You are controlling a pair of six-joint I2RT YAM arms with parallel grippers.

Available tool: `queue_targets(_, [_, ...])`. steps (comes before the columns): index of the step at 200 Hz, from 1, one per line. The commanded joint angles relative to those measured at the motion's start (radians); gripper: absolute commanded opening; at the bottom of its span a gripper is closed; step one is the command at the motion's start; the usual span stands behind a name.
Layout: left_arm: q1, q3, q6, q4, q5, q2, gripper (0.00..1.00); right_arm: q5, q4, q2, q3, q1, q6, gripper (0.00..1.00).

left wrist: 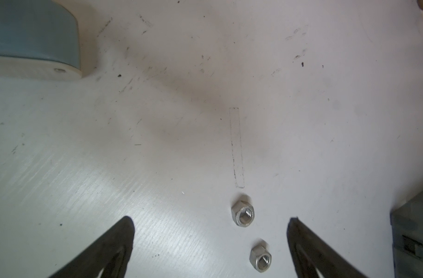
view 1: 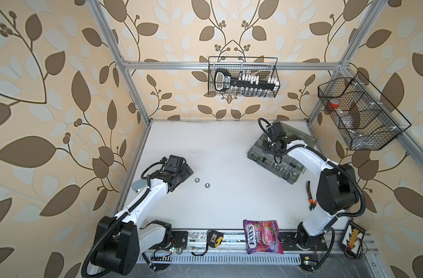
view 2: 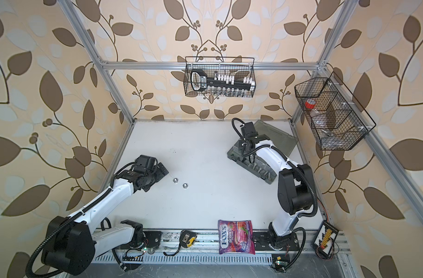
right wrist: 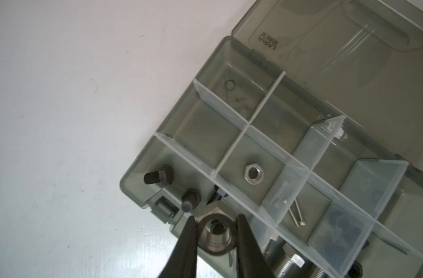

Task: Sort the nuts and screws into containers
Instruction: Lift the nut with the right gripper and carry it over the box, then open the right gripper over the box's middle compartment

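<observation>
Now the right fingers (right wrist: 186, 240) pinch a light, likely slippery nut (right wrist: 214, 234) across its flats; the left fingers (left wrist: 119, 240) gape empty above the table.

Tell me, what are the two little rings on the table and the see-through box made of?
The two nuts look like bare metal, perhaps steel: silvery, shiny, threaded inside. The organizer box looks like smoky plastic: you see through it.

On table (view 1: 229, 204), left of centre: nut (view 1: 197, 179), second nut (view 1: 207, 185) just right of it, apart. Organizer box (view 1: 255, 155) at right rear, lid (view 1: 304, 140) open behind it. Pliers (view 1: 310, 196) before box, near right edge. Candy bag (view 1: 263, 237) at front edge, tape measure (view 1: 214, 238) to its left. Third nut (right wrist: 215, 234) in right gripper (right wrist: 216, 217), over box edge.
</observation>
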Motion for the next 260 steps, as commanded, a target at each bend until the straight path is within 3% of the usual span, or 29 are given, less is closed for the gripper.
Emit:
queue_targets(1, [-0.009, 0.036, 0.008, 0.008, 0.009, 0.004, 0.99, -0.022, 0.015, 0.000, -0.014, -0.031, -0.024, 0.07])
queue_targets(146, [-0.009, 0.030, 0.008, 0.001, 0.006, -0.001, 0.99, -0.029, 0.037, 0.133, 0.018, -0.096, -0.042, 0.08])
queue_targets(193, [-0.010, 0.031, 0.008, 0.000, 0.007, -0.002, 0.99, -0.026, 0.041, 0.170, 0.034, -0.108, -0.046, 0.15])
queue_targets(222, [-0.009, 0.031, 0.008, -0.003, 0.004, -0.005, 0.99, -0.021, 0.041, 0.182, 0.041, -0.108, -0.045, 0.26])
queue_targets(260, [-0.009, 0.029, 0.008, -0.006, -0.001, -0.011, 0.99, -0.009, 0.041, 0.168, 0.037, -0.110, -0.046, 0.33])
